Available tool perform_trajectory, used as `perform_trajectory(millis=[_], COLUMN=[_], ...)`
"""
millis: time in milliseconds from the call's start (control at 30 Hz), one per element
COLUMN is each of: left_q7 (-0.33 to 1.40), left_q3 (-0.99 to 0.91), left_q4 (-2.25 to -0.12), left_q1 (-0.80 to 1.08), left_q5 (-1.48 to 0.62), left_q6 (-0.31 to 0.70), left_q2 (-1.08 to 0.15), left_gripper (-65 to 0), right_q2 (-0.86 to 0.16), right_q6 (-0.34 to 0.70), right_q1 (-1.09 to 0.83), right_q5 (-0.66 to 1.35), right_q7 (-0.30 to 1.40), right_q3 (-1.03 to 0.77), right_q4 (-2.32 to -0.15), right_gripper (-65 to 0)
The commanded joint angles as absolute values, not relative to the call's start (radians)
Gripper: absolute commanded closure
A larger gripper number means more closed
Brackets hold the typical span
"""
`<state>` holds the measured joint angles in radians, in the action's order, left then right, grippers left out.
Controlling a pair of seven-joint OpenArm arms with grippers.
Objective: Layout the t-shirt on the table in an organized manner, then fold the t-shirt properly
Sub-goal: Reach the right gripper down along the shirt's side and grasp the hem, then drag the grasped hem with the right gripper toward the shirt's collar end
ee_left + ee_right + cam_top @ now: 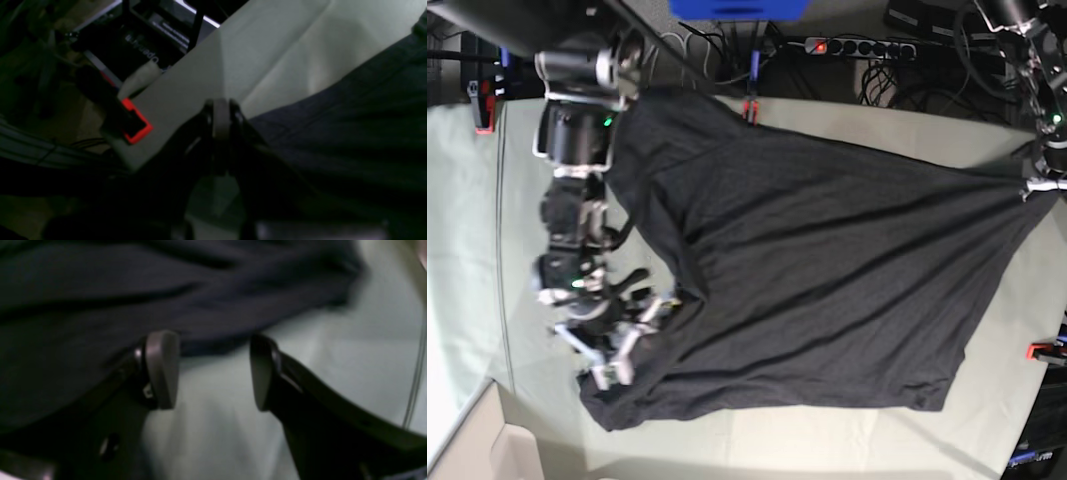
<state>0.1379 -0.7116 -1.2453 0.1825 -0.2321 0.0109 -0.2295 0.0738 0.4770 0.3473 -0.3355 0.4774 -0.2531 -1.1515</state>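
Charcoal-black soft cotton t-shirt [827, 290] lies spread across my pale grey-green cloth worktop [467, 250]. My right tool [213, 373] gapes empty at its hem; my left tool [1030, 185] pinches the far corner.

power strip [857, 46] far edge | blue box [737, 8] | tangled cables [937, 75]

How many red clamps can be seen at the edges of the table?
3: one red clamp at the far left edge, one at the far edge by the t-shirt, one right. Others may be hidden.
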Motion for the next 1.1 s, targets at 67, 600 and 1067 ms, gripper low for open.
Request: perform_trajectory(millis=[67,600,1067], left_q7=[0.114,0.114,0.114], left_q3=[-0.717,-0.72,-0.722], left_q4=[-1.262,-1.262,-1.262], left_q1=[0.176,0.185,0.196], left_q5=[-0.231,-0.231,-0.231], left_q6=[0.005,0.005,0.005], left_q2=[-0.248,-0.229,-0.229], left_gripper=[-0.2,-0.2,-0.2], right_q2=[0.048,0.022,0.108], right_q6=[0.476,0.473,0.473], right_q1=[0.412,0.484,0.47], right_q5=[-0.325,-0.329,-0.329], right_q7=[0.461,0.271,0.278], right_q3=[-0.283,-0.292,-0.286], right_q4=[-1.029,-0.74,-0.74], right_gripper=[-34.4,-34.4,-34.4])
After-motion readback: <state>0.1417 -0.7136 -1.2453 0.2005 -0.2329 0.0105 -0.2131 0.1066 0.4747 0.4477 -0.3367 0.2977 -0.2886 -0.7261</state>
